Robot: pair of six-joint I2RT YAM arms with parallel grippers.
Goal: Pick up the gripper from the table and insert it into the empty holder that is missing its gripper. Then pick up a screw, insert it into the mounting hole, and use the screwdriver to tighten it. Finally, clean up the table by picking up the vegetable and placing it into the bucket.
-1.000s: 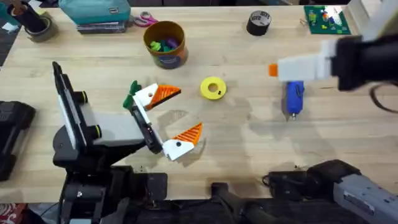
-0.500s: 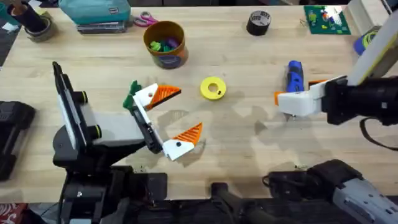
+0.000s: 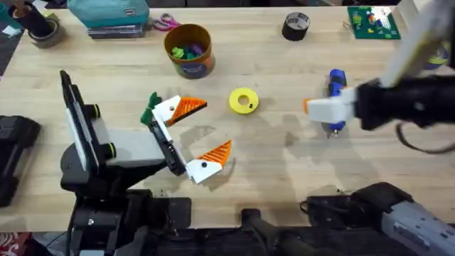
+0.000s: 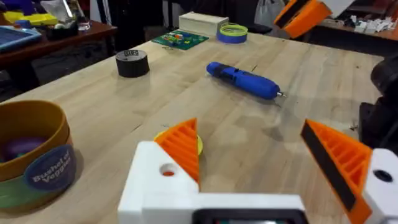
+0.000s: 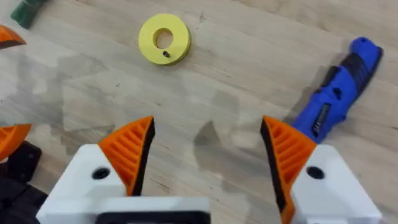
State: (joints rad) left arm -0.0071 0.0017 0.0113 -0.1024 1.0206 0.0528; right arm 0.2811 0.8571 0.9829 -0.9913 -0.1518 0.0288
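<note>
Light butcher-block table (image 3: 284, 171), plank seams visible, with clutter along the far edge.

Right gripper (image 5: 205, 149): jaws spread wide, nothing between the orange ribbed pads (image 5: 132, 149), only bare wood showing in the gap. In the overhead view it hangs over the right half of the table, white fingers pointing left, directly over the middle of the screwdriver (image 3: 335, 89). Whether a pad touches the tool cannot be told; the wrist view shows the blue body just beside the right-hand pad, lying at a slant.

Left gripper (image 3: 195, 135): released, jaws wide apart, holding nothing. Both white mounts carry orange tips. It rests low at centre-left. The far finger sits just beside the vegetable (image 3: 149, 110), a dark green frilly piece on the table at its left; contact cannot be told.

Yellow ring (image 3: 244, 100): flat on the wood between the two grippers, right of the left gripper's far tip, apart from both.

Bucket (image 3: 189, 50): ochre cup with blue label band, upright, far of the left gripper, coloured bits inside. The vegetable lies outside it, on the near-left side.

Far edge: black tape roll (image 3: 296, 26) right of centre, green board (image 3: 372, 21) at the far right, teal case (image 3: 108, 14) at the far left.
</note>
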